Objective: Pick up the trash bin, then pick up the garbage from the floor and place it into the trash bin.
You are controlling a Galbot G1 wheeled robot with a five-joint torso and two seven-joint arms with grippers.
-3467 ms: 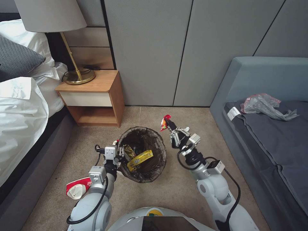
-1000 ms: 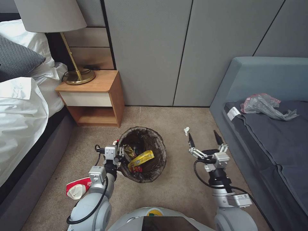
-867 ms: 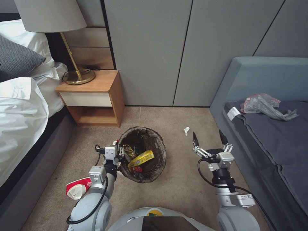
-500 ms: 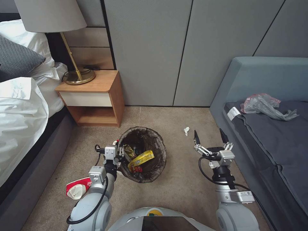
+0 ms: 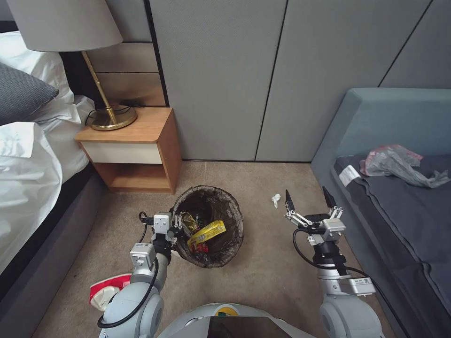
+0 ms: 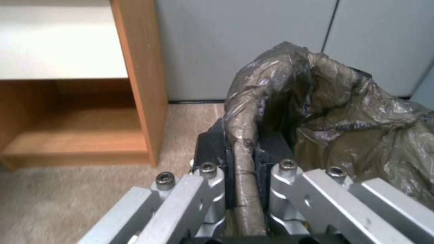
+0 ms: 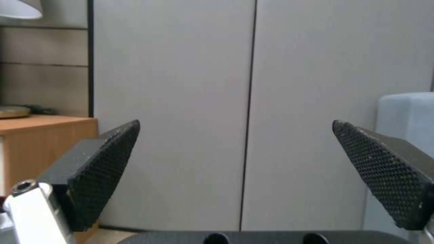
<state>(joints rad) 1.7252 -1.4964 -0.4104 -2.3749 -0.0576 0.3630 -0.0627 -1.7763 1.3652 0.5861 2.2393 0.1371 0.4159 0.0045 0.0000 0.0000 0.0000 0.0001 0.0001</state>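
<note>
Trash bin (image 5: pixel 206 225) with yellow wrappers (image 5: pixel 205 232) inside, left hand (image 5: pixel 174 224) clamped on rim; right hand (image 5: pixel 307 201) apart

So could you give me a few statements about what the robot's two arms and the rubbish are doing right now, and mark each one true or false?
1. The left tool is clamped on the rim of the trash bin. True.
2. The right tool is holding a red wrapper. False: it is open and holds nothing.
3. A yellow snack wrapper lies inside the trash bin. True.
4. The small white scrap is already in the trash bin. False: it lies on the carpet, just beside the right tool's fingertips.
5. A red-and-white carton lies on the floor by the left arm. True.
</note>
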